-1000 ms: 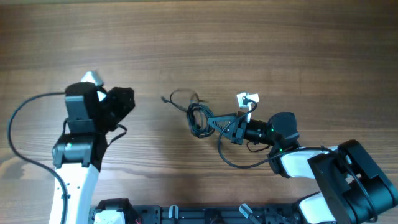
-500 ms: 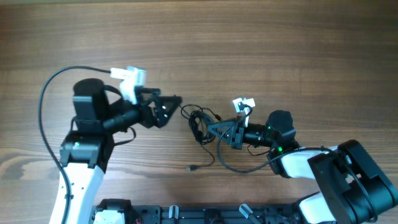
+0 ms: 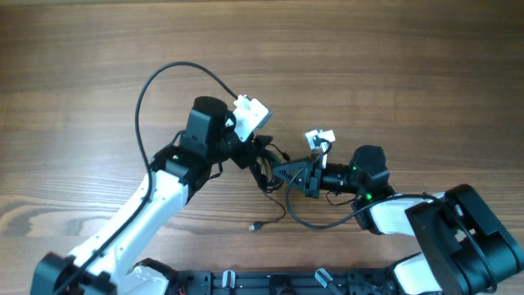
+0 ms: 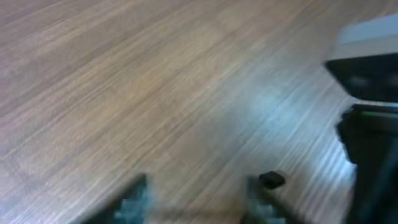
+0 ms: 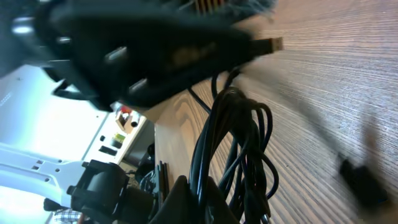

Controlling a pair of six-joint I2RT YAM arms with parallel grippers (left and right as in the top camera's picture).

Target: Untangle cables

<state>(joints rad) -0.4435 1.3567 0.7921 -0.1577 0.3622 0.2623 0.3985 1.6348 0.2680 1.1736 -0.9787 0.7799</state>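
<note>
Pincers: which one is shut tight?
The right pincer, shut on the cables. The left pincer has its tips apart, with bare table showing between them.

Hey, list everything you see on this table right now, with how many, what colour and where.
table: one, brown wood, fills the view
cables: one tangled bunch, strand count unclear, black, table centre between the grippers
plug: one, dark, on a loose cable end nearer the front edge
rail: one, black, along the front edge
left arm: one, white and black, stretches in from front left
right arm: one, white and black, front right
left gripper: one, black, at the bunch's left side, jaws apart
right gripper: one, black, shut on the cables at the bunch's right
</note>
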